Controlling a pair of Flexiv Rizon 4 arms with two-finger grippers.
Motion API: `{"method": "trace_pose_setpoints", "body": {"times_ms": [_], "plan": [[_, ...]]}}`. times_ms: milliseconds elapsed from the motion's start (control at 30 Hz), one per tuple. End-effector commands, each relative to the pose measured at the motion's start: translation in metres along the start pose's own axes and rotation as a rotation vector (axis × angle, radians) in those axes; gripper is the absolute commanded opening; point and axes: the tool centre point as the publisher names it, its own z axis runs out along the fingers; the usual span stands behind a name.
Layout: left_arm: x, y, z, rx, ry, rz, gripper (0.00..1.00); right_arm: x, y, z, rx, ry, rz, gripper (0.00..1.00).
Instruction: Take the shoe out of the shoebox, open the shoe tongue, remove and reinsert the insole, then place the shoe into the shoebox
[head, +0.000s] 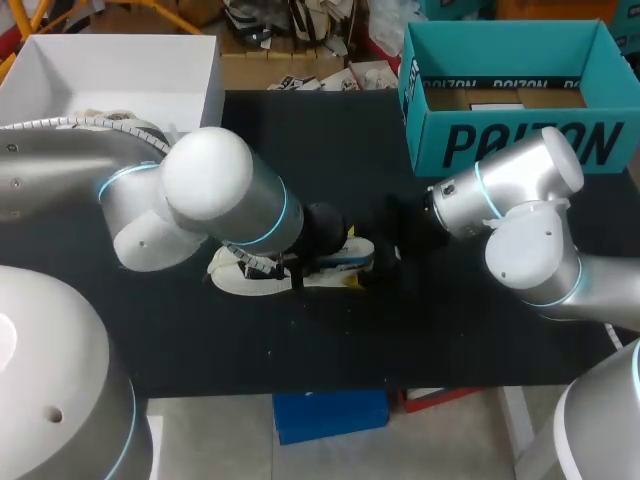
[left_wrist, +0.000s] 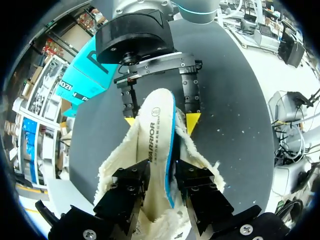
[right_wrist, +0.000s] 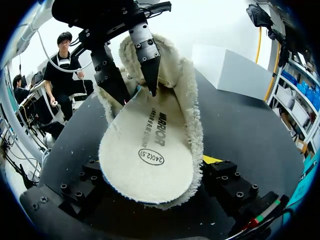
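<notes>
A robotics lab. Two white robot arms, the left arm (head: 220, 195) and the right arm (head: 520, 180), meet over a black counter (head: 450, 330). A teal shoebox (head: 520, 140) stands beyond the right hand (right_wrist: 155, 180), and a white box (head: 120, 75) stands beyond the left hand (left_wrist: 161, 172).

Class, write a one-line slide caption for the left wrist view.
Left gripper pinches the blue-edged insole in the fleece-lined shoe; right gripper holds the shoe's far end.
</notes>
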Motion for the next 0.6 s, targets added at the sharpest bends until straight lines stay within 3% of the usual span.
{"method": "trace_pose_setpoints", "body": {"times_ms": [33,600], "plan": [[0.008,0.001,-0.003,-0.019,-0.059,0.006,0.29,0.000,-0.002,0.003,0.002,-0.001,0.001,0.00],[0.008,-0.024,0.012,-0.002,-0.095,0.064,0.25,0.000,-0.002,0.003,0.002,-0.001,0.001,0.00]]}}
